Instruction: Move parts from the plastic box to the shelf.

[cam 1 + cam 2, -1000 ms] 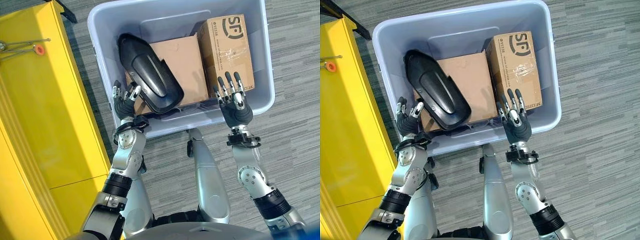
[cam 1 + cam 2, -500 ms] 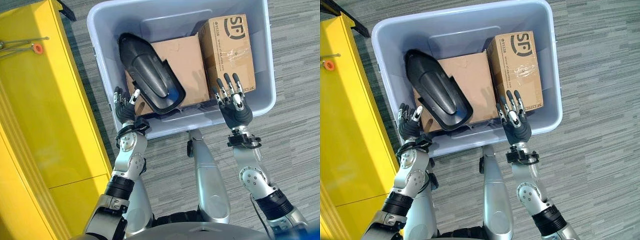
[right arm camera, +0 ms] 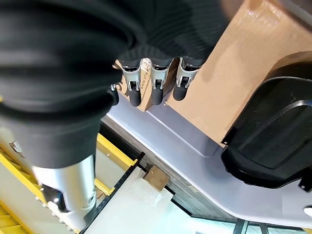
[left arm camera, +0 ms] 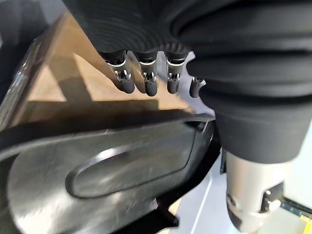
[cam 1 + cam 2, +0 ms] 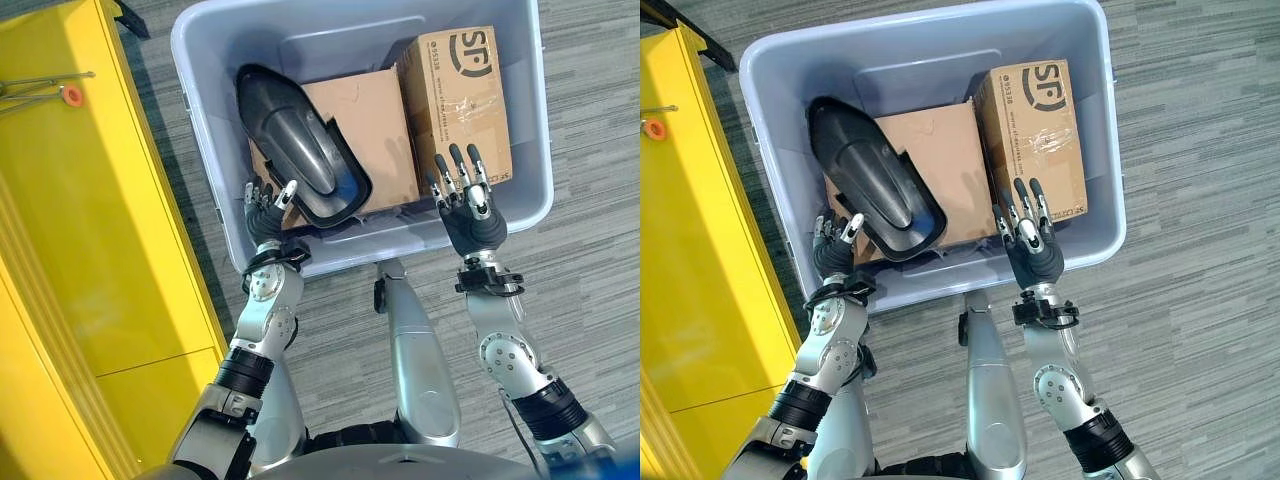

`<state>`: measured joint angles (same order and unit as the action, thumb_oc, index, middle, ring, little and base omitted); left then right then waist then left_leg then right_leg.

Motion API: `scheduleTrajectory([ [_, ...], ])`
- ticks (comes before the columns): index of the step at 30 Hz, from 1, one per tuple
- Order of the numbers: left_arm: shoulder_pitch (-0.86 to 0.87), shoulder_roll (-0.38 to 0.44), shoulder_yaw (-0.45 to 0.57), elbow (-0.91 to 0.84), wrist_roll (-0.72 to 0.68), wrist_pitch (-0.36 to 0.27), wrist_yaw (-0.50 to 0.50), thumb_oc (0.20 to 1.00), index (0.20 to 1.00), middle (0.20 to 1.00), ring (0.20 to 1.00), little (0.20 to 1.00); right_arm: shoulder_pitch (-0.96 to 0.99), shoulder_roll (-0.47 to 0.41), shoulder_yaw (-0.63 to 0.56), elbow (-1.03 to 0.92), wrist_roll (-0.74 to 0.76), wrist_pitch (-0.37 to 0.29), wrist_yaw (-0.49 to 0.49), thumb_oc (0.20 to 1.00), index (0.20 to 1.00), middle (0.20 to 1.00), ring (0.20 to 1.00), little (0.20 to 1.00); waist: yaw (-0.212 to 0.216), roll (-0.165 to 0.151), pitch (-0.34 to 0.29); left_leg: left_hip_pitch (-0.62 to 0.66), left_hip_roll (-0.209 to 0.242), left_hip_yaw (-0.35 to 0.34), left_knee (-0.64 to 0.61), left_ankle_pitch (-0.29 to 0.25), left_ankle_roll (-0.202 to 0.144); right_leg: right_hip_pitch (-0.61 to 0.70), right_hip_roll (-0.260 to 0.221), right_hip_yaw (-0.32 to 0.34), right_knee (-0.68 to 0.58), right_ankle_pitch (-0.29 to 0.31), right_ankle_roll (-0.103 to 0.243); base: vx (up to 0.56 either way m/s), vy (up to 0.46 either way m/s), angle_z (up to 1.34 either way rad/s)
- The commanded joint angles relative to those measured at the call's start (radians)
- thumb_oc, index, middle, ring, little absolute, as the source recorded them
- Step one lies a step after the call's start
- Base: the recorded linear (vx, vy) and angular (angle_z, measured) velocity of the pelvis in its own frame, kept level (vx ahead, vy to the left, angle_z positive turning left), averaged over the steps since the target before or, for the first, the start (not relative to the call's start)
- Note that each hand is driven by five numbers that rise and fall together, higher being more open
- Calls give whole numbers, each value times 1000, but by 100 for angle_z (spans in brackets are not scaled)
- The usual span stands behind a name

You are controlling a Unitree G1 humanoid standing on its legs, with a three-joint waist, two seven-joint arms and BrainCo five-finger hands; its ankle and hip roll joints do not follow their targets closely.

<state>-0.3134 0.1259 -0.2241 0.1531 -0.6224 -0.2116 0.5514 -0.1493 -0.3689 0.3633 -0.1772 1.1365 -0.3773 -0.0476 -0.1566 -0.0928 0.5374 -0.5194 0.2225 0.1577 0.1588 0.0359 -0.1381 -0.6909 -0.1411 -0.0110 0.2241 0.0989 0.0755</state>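
On the grey carpeted floor [image 5: 590, 250] sits the plastic box [image 5: 205, 160], pale grey-blue with rounded corners and a thick rim. Yellow shelf [image 5: 90, 250] stands just beside it on the robot's left, smooth painted faces, a small orange ring [image 5: 72, 96] on a thin wire rod lying on top.

Inside the box: black moulded part [image 5: 300, 160], long, smooth, glossy plastic shell with a raised oval rib, lying tilted across the left half on top of a flat brown cardboard box [image 5: 365, 130]. A taller cardboard box [image 5: 460, 95] with tape and print fills the right side, touching the flat one. Parts are all in the plastic box, none on the shelf.

Left robot hand [image 5: 265, 205] is over the near rim at the box's left corner, fingers straight and pointing into the box, tips just beside the near end of the black part; left wrist view shows its fingertips [image 4: 146, 85] above cardboard with the black shell right beneath, nothing grasped. Right robot hand [image 5: 1030, 245] hovers at the near rim, fingers extended and slightly spread over the near end of the taller box, released, holding nothing.
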Motion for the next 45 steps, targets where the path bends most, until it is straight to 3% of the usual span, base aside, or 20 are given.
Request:
scheduleTrajectory([
  [1,0,41,-20,-11,8,-20,-16,1000,1000,1000,1000,1000,21,-15,-37,-99,6,-15,5,1000,1000,1000,1000,1000,-10,-32,-17,-9,-37,2,88,-72,48,-55,-11,-2,216,-152,15,0,0,0],
  [9,-8,40,-30,0,17,-11,-18,1000,1000,1000,1000,1000,19,-17,-39,-94,6,-14,4,1000,1000,1000,1000,1000,-13,-28,-17,-6,-38,3,87,-71,49,-56,-12,-1,218,-154,15,0,0,0],
  [10,-50,44,-47,45,69,19,-5,1000,1000,1000,1000,1000,10,-21,-31,-83,2,-7,3,1000,1000,1000,1000,1000,-18,-12,-17,9,-40,11,83,-71,49,-55,-10,9,227,-159,15,0,0,0],
  [19,-112,37,-61,136,112,59,15,1000,1000,1000,1000,1000,4,-24,-25,-71,7,-2,4,1000,1000,1000,1000,1000,-33,7,-17,22,-42,26,80,-71,47,-64,-7,24,235,-162,13,9,4,-5],
  [32,-142,8,-62,256,53,78,19,1000,1000,1000,1000,1000,10,-28,-14,-63,16,8,-3,1000,1000,1000,1000,1000,-49,34,-17,22,-48,41,74,-69,47,-91,-4,39,252,-169,10,8,2,-4],
  [45,-189,-40,-73,341,-125,42,10,1000,1000,1000,1000,1000,5,-40,15,-56,24,28,-14,1000,1000,1000,1000,1000,-59,76,-17,40,-60,59,63,-69,47,-108,-5,58,267,-173,11,5,6,-2],
])
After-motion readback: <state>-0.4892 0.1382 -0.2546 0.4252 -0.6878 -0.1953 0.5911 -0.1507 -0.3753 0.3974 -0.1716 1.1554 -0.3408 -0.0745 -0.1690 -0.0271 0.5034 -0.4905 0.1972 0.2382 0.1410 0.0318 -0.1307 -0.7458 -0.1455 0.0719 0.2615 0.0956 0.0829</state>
